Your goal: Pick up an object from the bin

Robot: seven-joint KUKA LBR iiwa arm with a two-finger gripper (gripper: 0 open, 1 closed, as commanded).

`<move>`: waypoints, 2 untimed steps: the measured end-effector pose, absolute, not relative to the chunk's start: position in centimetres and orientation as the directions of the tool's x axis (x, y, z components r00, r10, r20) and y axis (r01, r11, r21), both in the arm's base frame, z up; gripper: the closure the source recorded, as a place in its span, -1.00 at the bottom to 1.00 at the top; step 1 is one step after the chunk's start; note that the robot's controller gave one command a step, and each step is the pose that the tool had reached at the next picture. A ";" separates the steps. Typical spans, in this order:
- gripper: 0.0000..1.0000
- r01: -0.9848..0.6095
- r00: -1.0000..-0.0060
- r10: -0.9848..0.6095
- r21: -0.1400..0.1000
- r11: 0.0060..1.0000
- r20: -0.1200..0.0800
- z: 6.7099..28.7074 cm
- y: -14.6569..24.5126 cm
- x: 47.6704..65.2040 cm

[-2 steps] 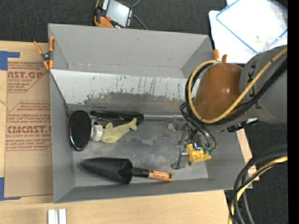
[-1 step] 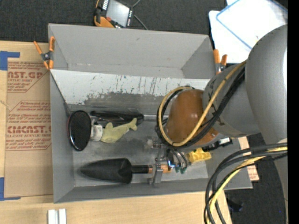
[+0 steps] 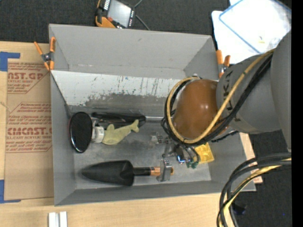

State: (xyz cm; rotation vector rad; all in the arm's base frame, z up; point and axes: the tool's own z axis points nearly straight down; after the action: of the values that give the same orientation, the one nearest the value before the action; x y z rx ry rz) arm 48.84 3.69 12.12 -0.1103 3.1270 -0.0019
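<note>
camera view: the gripper (image 3: 164, 168) is seen low in the bin (image 3: 128, 56), lower middle of the frame, right at the handle end of a black scoop (image 3: 109, 172). the scoop is laid left-right, with its blade pointing away to the left. whether the gripper's apart or together can't be told tbh.

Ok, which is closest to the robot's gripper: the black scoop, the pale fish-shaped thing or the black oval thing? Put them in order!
Counting from the gripper:
1. black scoop, along the bottom of the view, its handle end right beside the gripper.
2. pale fish-shaped thing, in the middle of the bin.
3. black oval thing, far left.
</note>
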 end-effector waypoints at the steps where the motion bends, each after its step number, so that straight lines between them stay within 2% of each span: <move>1: -1.00 0.290 -0.957 0.290 0.001 0.957 -0.001 9.9 3.6 50.6; 2: -1.00 0.057 -0.998 0.057 0.003 0.998 -0.021 7.1 10.7 48.2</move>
State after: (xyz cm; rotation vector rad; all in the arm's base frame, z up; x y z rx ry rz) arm 48.23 10.73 7.12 0.0886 3.1195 0.0042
